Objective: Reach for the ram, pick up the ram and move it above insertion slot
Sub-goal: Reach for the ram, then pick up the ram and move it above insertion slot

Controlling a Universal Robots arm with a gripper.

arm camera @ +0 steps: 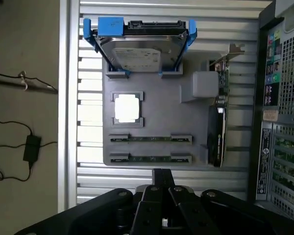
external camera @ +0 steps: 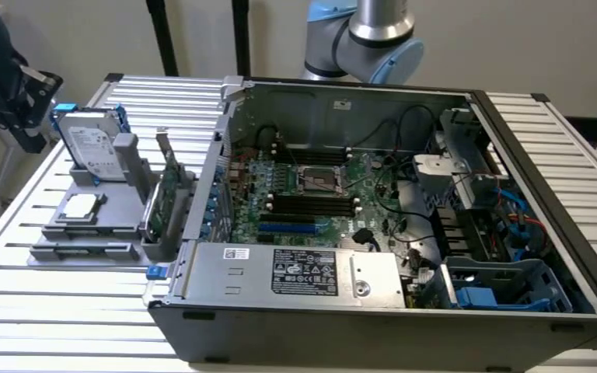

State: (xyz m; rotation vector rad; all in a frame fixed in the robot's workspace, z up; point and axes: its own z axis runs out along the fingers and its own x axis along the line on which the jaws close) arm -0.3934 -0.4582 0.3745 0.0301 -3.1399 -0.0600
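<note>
Closed together and holding nothing, the claw (arm camera: 162,172) hung over the slatted tabletop (arm camera: 90,147), just off the edge of the grey tray (arm camera: 157,112). Nearest it stood the ram (arm camera: 150,158), on edge in its end clips and untouched, with a second ram stick (arm camera: 150,139) just beyond and parallel to it. Farther off on the tray sat the processor chip (arm camera: 127,108), then the hard drive (arm camera: 137,51). The expansion card (arm camera: 216,132) stood beside the sticks' ends, crosswise to them. In the exterior view the tray lay at the left, beside the open computer case (external camera: 382,233).

The ram's long axis ran level, parallel to the hard drive's broad face. In the exterior view it pointed left to right, roughly in line with the black memory slots (external camera: 309,203) on the board. For a good reach, I judged that the claw needed to open first, centre over the stick's middle between the clips, and close across its thin faces, clear of the neighbouring stick.
</note>
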